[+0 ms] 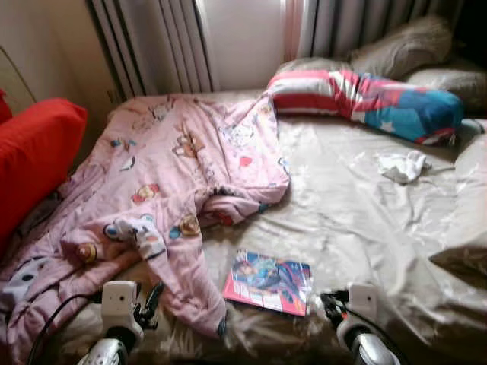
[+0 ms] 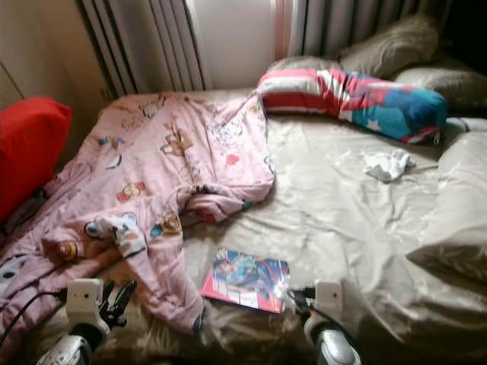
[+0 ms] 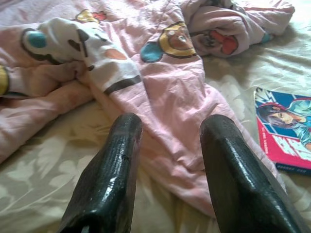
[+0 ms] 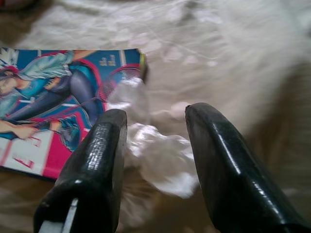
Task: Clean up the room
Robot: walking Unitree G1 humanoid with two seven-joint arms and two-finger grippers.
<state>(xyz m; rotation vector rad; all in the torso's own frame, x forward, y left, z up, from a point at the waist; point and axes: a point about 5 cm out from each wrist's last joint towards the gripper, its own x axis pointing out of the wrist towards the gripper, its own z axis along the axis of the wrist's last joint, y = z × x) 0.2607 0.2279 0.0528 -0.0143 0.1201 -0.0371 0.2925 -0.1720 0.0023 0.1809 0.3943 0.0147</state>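
The right pincer (image 4: 153,145) hangs released over a crumpled clear wrapper (image 4: 155,155) beside the comic book (image 1: 268,281) on the bed's (image 1: 358,220) near edge; it should clench low, gathering plastic only. The left pincer (image 3: 167,160), also released, hovers over the pink blanket (image 1: 175,160).

Quilt (image 1: 175,175) on bed (image 1: 358,213) left half; book (image 1: 268,282) right of it; pillow (image 1: 365,103) behind; cloth (image 1: 403,166) right.

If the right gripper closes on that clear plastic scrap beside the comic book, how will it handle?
The clear plastic scrap looks thin and crumpled, so probably very light and floppy. Its glossy surface may slip between the right gripper fingers, and it would likely crush.
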